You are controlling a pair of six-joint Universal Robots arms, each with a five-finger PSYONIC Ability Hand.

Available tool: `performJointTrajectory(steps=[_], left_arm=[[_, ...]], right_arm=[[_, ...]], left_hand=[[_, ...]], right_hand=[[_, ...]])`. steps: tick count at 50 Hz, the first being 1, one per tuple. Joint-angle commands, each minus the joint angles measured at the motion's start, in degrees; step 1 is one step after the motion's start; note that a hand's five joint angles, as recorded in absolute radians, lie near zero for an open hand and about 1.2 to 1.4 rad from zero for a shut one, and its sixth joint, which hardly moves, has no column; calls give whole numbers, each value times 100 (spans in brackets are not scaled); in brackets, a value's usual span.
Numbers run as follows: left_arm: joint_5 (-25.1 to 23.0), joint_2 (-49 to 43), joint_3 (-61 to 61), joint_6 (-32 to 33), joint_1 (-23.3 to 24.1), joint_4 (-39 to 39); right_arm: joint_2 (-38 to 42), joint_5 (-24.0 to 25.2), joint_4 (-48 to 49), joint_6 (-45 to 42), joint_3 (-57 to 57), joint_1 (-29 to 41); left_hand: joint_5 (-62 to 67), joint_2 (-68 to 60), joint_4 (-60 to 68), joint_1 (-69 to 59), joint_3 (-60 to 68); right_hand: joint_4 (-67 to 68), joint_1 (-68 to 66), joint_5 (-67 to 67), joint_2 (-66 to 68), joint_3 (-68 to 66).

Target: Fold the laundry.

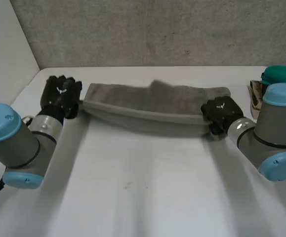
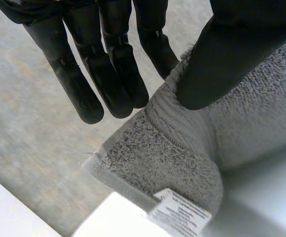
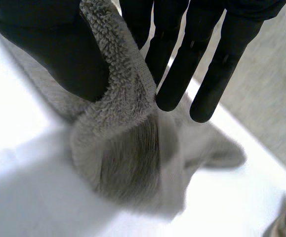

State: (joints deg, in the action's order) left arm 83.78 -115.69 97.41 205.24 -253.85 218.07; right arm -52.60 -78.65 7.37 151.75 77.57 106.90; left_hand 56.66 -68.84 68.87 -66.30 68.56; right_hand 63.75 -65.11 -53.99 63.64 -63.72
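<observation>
Both left hand (image 2: pixel 222 49) and right hand (image 3: pixel 59 49) pinch towel (image 1: pixel 147 106) (left wrist view: label (image 2: pixel 180 215)).

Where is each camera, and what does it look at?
Head view: behind the arms, looking down at the white table; both arms show, left hand and right hand holding the ends of a grey terry towel.
Left wrist view: on the left wrist, looking along the palm; its fingers and thumb pinch a towel corner near a white label.
Right wrist view: on the right wrist; its thumb and fingers pinch the towel edge.
All three share the towel.
</observation>
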Motion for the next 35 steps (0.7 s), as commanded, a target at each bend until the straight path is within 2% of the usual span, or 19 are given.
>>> performJointTrajectory(steps=[1, 3, 5, 9, 19, 22, 26, 35], left_arm=[[-54, 134, 226, 7, -59, -62], [-63, 284, 287, -2, -103, -98], [-63, 319, 305, -11, -130, -124], [-63, 354, 314, -28, -182, -159], [-54, 468, 314, -55, -209, -221], [-54, 565, 314, -63, -209, -273], [-54, 609, 323, -63, -200, -291], [-54, 601, 332, -63, -200, -291]], right_arm=[[224, 42, -630, 600, -532, -450], [224, 104, -850, 697, -628, -547], [224, 279, -1175, 785, -787, -661], [364, 526, -1527, 908, -980, -819], [689, 798, -1589, 1550, -1174, -925], [689, 983, -1554, 1463, -1174, -899], [637, 983, -1554, 1252, -1200, -872], [66, 948, -1536, -83, -1244, -776]], left_hand=[[1334, -1116, 1113, -1370, 1144], [1334, -1116, 1113, -1370, 1144], [1334, -1116, 1113, -1370, 1144], [1334, -1116, 1113, -1370, 1144], [1334, -1116, 1113, -1370, 1144], [1334, -1116, 1113, -1370, 1144], [1334, -1116, 1113, -1370, 1144], [1334, -1116, 1113, -1370, 1144]], right_hand=[[-1514, 1650, 1538, -1503, 1511], [-1799, 1935, 1822, -1787, 1796], [-2657, 2792, 2680, -2645, 2653], [-2776, 2912, 2799, -2764, 2773], [-3179, 3315, 3203, -3168, 3176], [-3331, 3467, 3355, -3320, 3328], [-3163, 3299, 3187, -3152, 3160], [-3095, 3231, 3119, -3084, 3092]])
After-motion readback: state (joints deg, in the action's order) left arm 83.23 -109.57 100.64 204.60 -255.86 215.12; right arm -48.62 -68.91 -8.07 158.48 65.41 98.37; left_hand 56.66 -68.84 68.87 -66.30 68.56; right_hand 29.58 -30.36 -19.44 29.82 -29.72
